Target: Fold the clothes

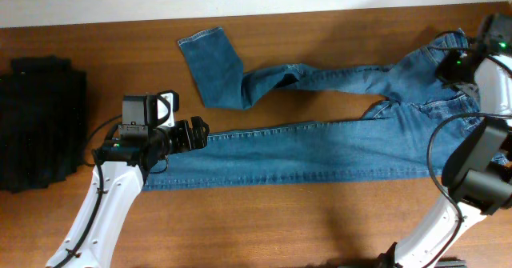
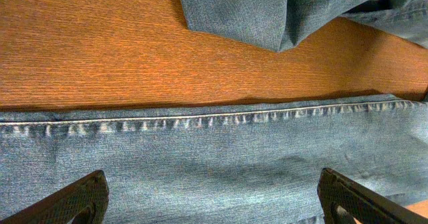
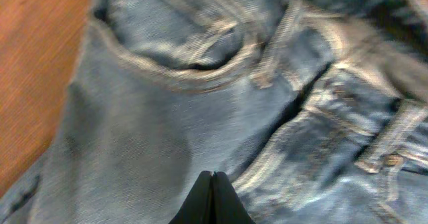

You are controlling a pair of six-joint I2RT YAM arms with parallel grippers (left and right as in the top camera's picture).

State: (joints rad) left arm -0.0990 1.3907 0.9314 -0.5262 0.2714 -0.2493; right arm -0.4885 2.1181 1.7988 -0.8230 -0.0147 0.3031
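Medium-blue denim jeans [image 1: 320, 152] lie beneath the released, wide-spread left gripper [image 2: 214, 196]; the right gripper [image 3: 212, 198] is clenched over their pocket.

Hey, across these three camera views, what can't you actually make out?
- Overhead: the right arm covers the waistband end of the jeans.
- Right wrist: blurred; the shut right tool hovers over denim, but how far above it is unclear.
- Left wrist: the open left tool shows only fingertips; the frame cuts off the leg's hem.
- Overhead: the black pile runs off the left edge.
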